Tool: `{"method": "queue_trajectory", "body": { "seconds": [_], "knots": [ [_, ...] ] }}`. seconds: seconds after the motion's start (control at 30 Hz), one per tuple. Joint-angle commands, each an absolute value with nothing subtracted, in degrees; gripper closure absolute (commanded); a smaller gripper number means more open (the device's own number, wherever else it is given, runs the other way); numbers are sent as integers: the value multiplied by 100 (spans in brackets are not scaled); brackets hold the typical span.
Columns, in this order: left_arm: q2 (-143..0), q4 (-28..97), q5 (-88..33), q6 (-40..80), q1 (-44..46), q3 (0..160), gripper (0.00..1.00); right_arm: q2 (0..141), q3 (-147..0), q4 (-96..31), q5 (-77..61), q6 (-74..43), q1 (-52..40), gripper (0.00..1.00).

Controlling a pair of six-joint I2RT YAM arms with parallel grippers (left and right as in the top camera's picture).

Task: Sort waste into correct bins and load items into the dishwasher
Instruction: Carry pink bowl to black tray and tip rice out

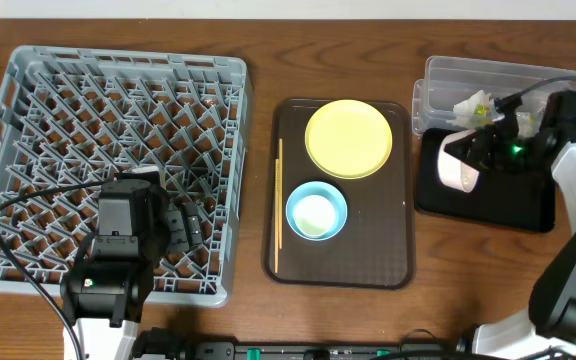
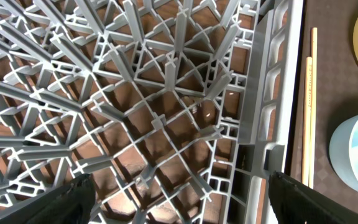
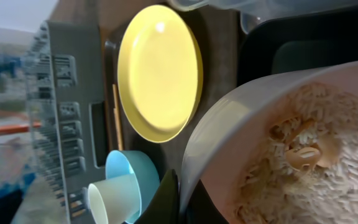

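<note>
My right gripper [image 1: 480, 150] is shut on the rim of the white bowl [image 1: 455, 165] and holds it tipped on its side over the black tray [image 1: 498, 208]. In the right wrist view [image 3: 176, 199] the bowl [image 3: 229, 137] holds beige rice crumbs [image 3: 316, 162]. Crumpled white tissue [image 1: 473, 105] lies in the clear tub [image 1: 448, 78]. The yellow plate [image 1: 348, 138], the blue bowl [image 1: 334, 198] with the white cup [image 1: 315, 216] in it, and the chopsticks [image 1: 278, 205] sit on the brown tray [image 1: 373, 250]. My left gripper [image 2: 179, 199] is open and empty over the grey dish rack [image 1: 68, 100].
The brown tray stands between the rack and the bins. The clear tub is directly behind the black tray at the far right. Cables run across the rack's near left corner. The left wrist view shows the rack's right wall [image 2: 260, 124] next to the chopsticks [image 2: 309, 112].
</note>
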State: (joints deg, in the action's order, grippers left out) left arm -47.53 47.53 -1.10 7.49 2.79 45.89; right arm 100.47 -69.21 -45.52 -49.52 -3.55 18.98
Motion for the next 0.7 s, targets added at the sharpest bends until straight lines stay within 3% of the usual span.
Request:
{"method": "queue_trajectory", "body": {
  "seconds": [0.0,0.67],
  "knots": [
    [-4748,4755,-80,777,296,4678,9,10339,-6960,-4466,-5605,-139,2062,99],
    [-4748,4757,-80,779,296,4678,9,11351,-6960,-4191,-8626,-8,2965,99]
  ]
}}
